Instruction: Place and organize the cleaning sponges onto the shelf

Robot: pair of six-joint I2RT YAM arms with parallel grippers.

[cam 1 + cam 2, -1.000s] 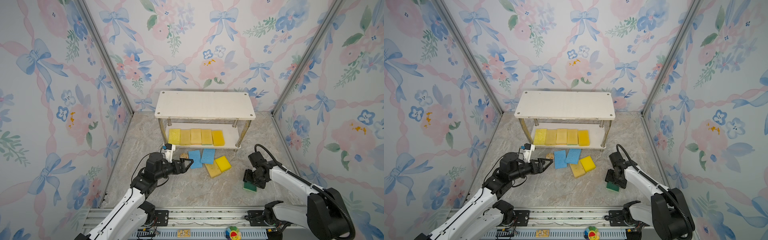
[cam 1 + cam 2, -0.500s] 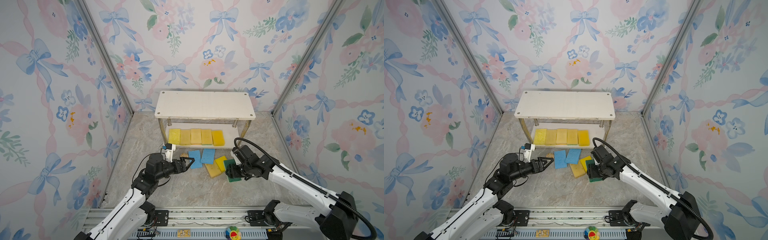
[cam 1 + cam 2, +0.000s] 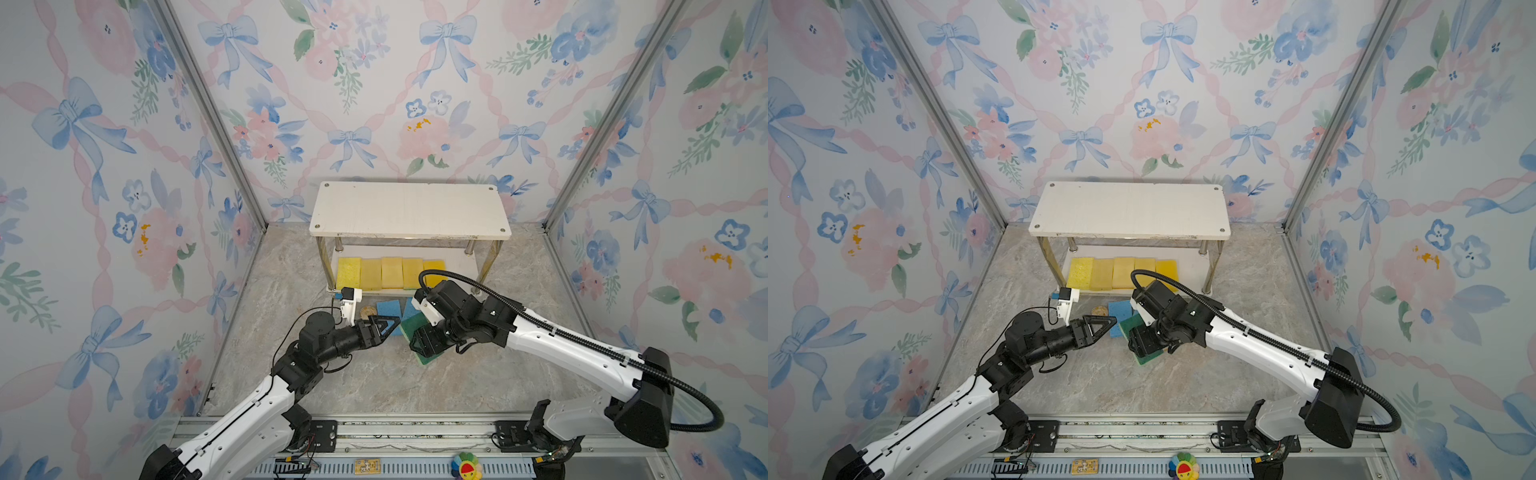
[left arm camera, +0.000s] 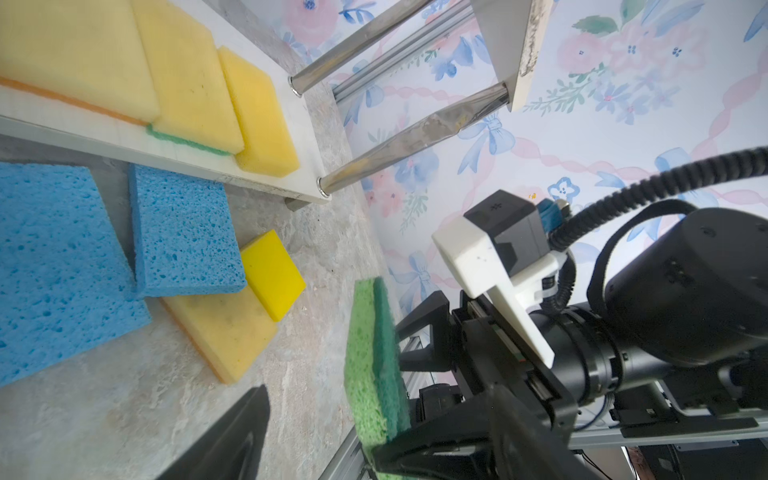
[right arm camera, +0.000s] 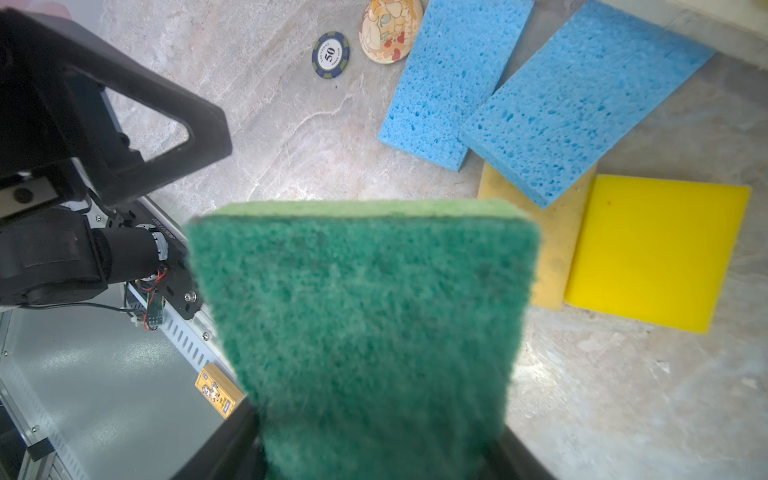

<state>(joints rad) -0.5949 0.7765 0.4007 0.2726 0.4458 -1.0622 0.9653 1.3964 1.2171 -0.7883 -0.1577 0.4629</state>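
While the left arm rises from the front rail and folds at the elbow, its forearm runs level toward the front left post of the shelf. The left gripper hovers just in front of the shelf's lower board. It is rolled so that the flat of one triangular finger faces up, and its jaws are spread with nothing between them.

Five yellow sponges lie side by side on the lower board, filling it from the left post to past the middle. On the marble floor just in front of the shelf lie two blue sponges. One of them overlaps a pale yellow sponge, which touches a bright yellow one.

Right of these, the right arm stretches its long white forearm from the rail toward the shelf's middle, with the wrist bent downward. The right gripper pinches the dark green sponge across its width. The sponge sits roughly level in front of the shelf with its scouring face up, apparently clear of the floor.
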